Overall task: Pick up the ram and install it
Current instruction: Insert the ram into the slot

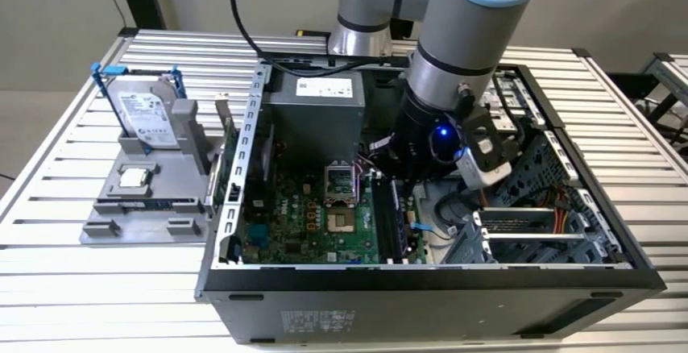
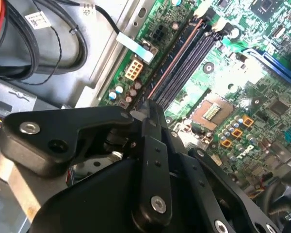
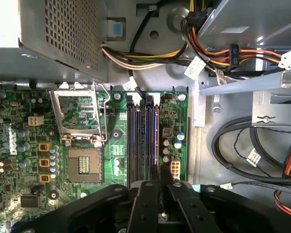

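We see our black tool (image 3: 158, 187) down inside the open grey computer case (image 1: 430, 276), fingers pinched shut on the thin dark ram stick (image 3: 154, 145), its edge sitting in the long black slots (image 3: 135, 141) on the green board (image 3: 19, 145).

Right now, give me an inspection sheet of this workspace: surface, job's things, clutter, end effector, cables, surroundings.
Surface: slatted metal table carrying an open computer case.
Job's things: ram cannot be told apart from the memory slots under the end effector; motherboard exposed.
Clutter: hard drive and CPU chip on a grey fixture, at the exterior view's left.
End effector: inside the case, over the memory slots.
Cables: coloured wire bundle beside the power supply; black cable by the arm.
Surroundings: second slatted table at the exterior view's right.
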Controlling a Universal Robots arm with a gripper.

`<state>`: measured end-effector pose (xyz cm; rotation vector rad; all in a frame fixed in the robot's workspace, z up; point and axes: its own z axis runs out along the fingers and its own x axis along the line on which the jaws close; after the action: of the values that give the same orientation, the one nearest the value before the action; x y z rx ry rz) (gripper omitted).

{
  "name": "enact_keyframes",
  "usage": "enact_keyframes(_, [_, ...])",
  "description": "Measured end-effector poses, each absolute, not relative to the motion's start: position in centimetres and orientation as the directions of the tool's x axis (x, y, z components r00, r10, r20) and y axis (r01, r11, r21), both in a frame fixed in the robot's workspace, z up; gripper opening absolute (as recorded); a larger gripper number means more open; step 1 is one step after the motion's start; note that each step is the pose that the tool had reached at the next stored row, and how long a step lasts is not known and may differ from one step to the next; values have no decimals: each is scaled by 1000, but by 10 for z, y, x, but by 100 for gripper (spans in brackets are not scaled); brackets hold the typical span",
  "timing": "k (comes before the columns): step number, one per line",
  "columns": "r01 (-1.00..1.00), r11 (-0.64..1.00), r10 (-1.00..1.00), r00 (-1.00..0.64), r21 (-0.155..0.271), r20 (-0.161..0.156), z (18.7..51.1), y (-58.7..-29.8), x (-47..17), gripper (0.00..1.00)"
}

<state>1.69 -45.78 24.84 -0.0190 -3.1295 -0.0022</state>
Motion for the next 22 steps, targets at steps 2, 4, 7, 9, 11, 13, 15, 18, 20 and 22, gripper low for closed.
enact_keyframes(2, [12, 1000, 12, -1000, 1, 12, 248, -458, 17, 0])
enact_keyframes(4, [11, 1000, 11, -1000, 1, 12, 248, -458, 17, 0])
enact_keyframes(7, [11, 1000, 11, -1000, 1, 12, 248, -458, 17, 0])
enact_keyframes(9, [10, 1000, 10, -1000, 1, 12, 248, -458, 17, 0])
enact_keyframes(11, [10, 1000, 10, -1000, 1, 12, 248, -458, 17, 0])
enact_keyframes(13, [9, 1000, 9, -1000, 1, 12, 248, -458, 17, 0])
enact_keyframes(15, [9, 1000, 9, -1000, 1, 12, 248, -458, 17, 0])
enact_keyframes(18, [1, 1000, 1, -1000, 1, 12, 248, -458, 17, 0])
enact_keyframes(20, [-32, 999, -32, -999, 1, 12, 249, -458, 17, 0])
enact_keyframes(22, [-69, 998, -69, -998, 1, 12, 248, -458, 17, 0])
